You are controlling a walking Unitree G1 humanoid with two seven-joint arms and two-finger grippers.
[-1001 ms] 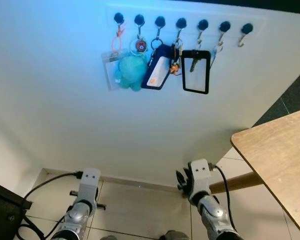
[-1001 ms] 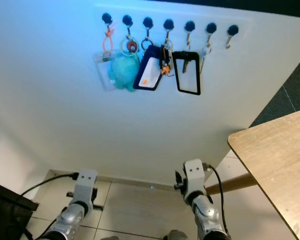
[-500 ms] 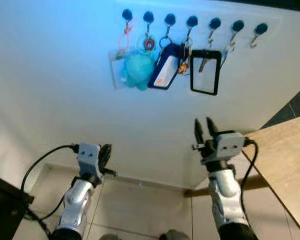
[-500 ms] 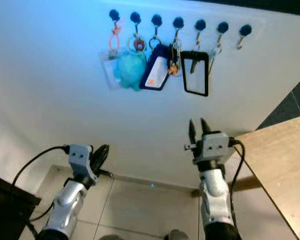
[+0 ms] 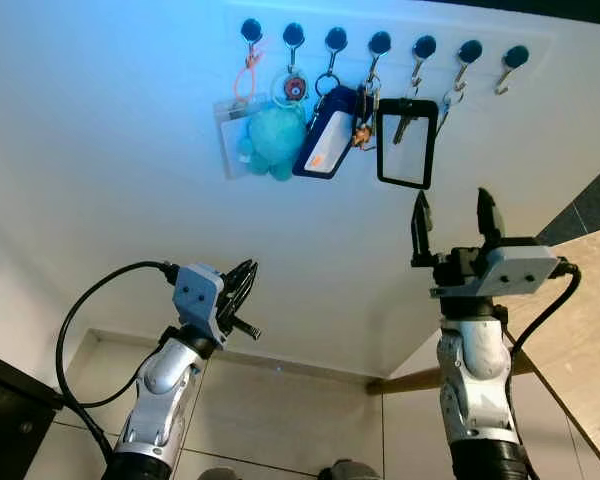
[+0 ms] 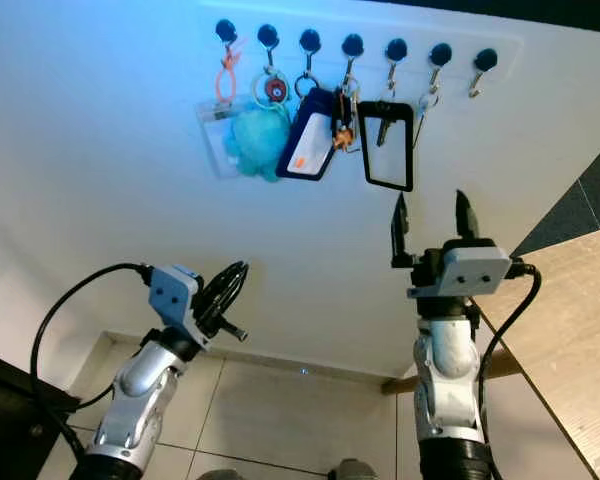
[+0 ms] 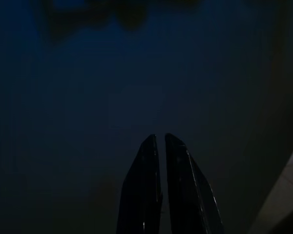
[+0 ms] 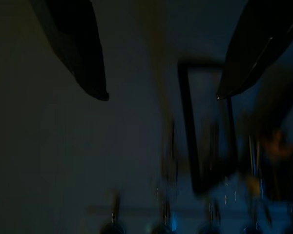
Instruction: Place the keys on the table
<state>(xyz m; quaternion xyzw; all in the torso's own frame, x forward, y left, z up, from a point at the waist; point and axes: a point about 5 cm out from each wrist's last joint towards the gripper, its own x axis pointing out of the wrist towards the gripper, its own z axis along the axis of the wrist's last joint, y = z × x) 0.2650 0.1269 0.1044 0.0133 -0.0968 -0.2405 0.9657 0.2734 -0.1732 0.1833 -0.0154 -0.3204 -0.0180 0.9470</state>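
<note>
Keys hang on the wall hooks above your right gripper, its fingers spread wide and empty, aimed upward, presumably for the reach; left gripper fingers closed, empty.

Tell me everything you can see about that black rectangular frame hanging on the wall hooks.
The black frame looks like an empty badge holder: a thin, dark, upright rectangle with the white wall showing through its middle. It hangs from one of the round black hooks, fifth from the left in the row, by a short metal link, with a key dangling inside its upper part. A dark blue tag hangs just left of it. The right gripper, open, points up just below it without touching.
</note>
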